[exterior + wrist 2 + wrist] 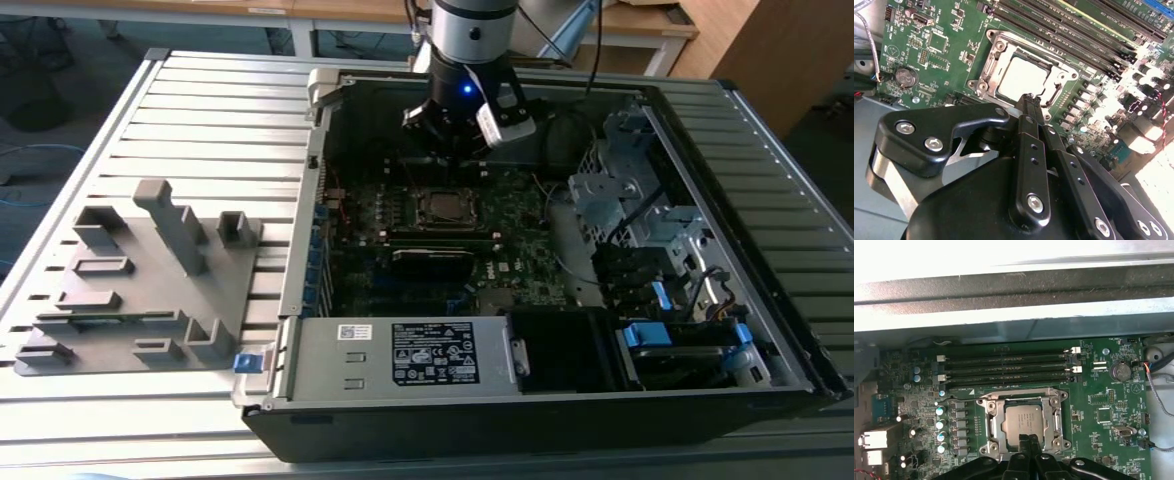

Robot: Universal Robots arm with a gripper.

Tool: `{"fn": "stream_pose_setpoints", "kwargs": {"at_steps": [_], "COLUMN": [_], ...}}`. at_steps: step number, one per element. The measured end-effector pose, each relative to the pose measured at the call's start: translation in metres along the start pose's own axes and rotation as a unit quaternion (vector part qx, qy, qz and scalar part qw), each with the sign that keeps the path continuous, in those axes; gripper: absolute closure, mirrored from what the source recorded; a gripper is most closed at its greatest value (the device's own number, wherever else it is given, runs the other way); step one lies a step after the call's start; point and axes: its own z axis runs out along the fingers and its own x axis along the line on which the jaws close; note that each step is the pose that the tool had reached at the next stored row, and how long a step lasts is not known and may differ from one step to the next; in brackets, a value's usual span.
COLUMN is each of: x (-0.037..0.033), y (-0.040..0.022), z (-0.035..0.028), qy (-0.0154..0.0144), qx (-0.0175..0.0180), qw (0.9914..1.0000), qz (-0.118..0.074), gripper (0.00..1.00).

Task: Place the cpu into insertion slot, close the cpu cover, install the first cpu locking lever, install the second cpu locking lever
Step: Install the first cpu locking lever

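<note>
Pincer [1028, 100] clenched, fingers [1029, 142] together, nothing between them. Tips sit at the edge of the cpu [1021, 80]; contact unclear. Cpu lies flat in slot [445, 207], mid-case. Cover [993, 425] looks down around it, near side hidden behind the fingers in both wrist views; latched or not, cannot tell. In exterior view pincer tips are lost in shadow at 12 o'clock of slot. Case [300, 250] lies open on slatted metal worktop [214, 110]. Grey fixture [134, 290] at 9 o'clock of case. Wooden desks [334, 12] at 12 o'clock, cut off.
</note>
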Motion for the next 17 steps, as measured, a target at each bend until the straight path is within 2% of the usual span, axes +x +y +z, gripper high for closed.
{"fn": "stream_pose_setpoints", "kwargs": {"at_steps": [6, 17], "x": [0.0017, 0.0262], "y": [-0.0002, -0.0022], "z": [-0.0001, -0.0007], "qy": [0.0001, -0.0006], "qx": [-0.0001, -0.0002], "qw": [1.0, 1.0], "qz": [0.0, 0.0], "gripper": [0.89, 0.89]}}
